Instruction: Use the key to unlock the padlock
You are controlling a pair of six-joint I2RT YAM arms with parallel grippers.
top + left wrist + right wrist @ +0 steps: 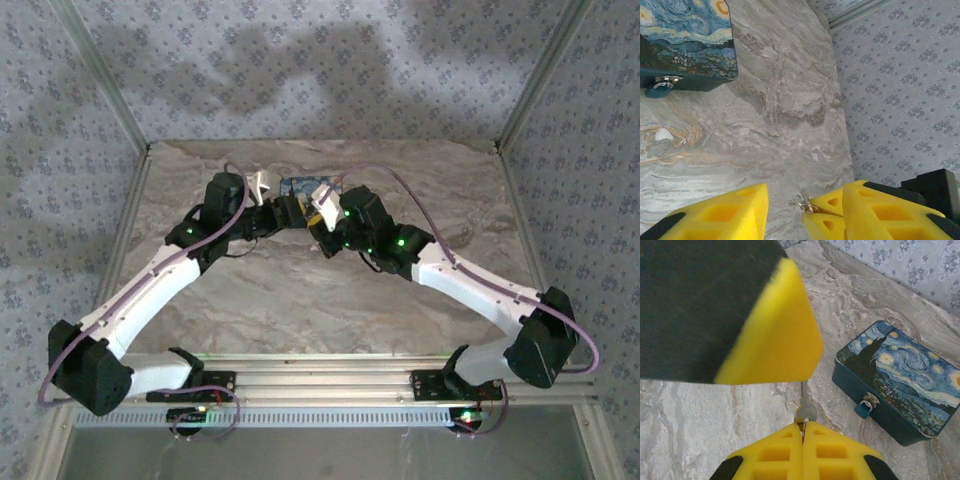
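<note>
the right gripper (803, 432), bottom centre of its wrist view, is pinched shut on the key (803, 410), with only a thin stub showing. the left gripper (805, 200) stands half spread around that tip, gripping nothing i can see. the padlock (863, 409) hangs on the painted box (900, 380), right of centre and apart from the key. with so small a hold, a handover could twist or drop the key, and the loose padlock may swing away.
</note>
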